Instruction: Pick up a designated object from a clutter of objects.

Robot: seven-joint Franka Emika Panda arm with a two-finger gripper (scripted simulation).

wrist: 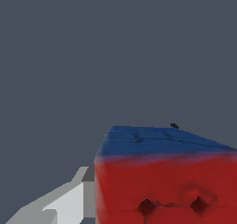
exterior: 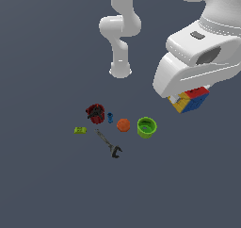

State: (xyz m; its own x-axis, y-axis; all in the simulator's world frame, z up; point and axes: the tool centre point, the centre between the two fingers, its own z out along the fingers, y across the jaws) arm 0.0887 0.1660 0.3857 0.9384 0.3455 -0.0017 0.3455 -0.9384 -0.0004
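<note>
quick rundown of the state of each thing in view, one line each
puzzle cube: held under the gripper, apart from the other items
gripper: shut on the puzzle cube
green cup: upright, mouth open, nothing visible inside
orange ball: resting on the floor, free
dark wrench: lying flat
lime block: lying flat
blue cylinder: upright
red round object: on the floor, untouched

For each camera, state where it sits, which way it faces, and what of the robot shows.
Exterior view: sits off the arm, high up, looking down at the floor; it shows the clutter, the arm's base and links, and the gripper with the cube between its fingers.
Wrist view: sits on the wrist, looking along the gripper; the cube fills the near field, one pale finger shows beside it.
Shared: the cube and the gripper.
</note>
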